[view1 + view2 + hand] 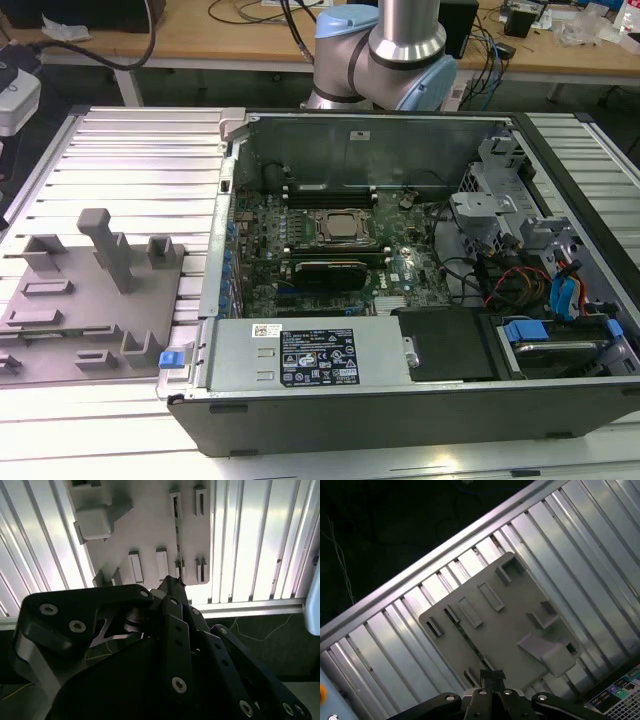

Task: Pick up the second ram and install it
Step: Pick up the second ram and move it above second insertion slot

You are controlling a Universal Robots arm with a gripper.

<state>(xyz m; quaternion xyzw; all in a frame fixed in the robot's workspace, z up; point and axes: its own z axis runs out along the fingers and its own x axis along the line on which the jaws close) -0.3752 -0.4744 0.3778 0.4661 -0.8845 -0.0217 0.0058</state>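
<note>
1. In a narrow slot of the grey holder (520,625), the second ram (467,639) stands on its long edge. In both wrist views it appears as one thin dark line (177,540).
2. I judge the stick to be light and stiff, but fragile: a thin board that does not like bending or twisting. Its flat faces are probably smooth. The safe hold seems to be across the two faces near the middle of the upper edge, away from the contact edge that sits down in the slot.
3. The tool (491,674) hangs above the holder, over one end of the ram. Its fingers look pressed together with nothing between them.
4. The other pockets of the holder look empty. A grey post (547,655) rises from one side.
5. The holder lies on the ribbed metal counter (580,545), just beside the open computer case (380,425), on the exterior view's left.
6. Inside the case are the motherboard (405,270), the silver CPU socket (335,228), a black card (325,275) and long black slots (330,190). I cannot tell which slots are filled.
</note>
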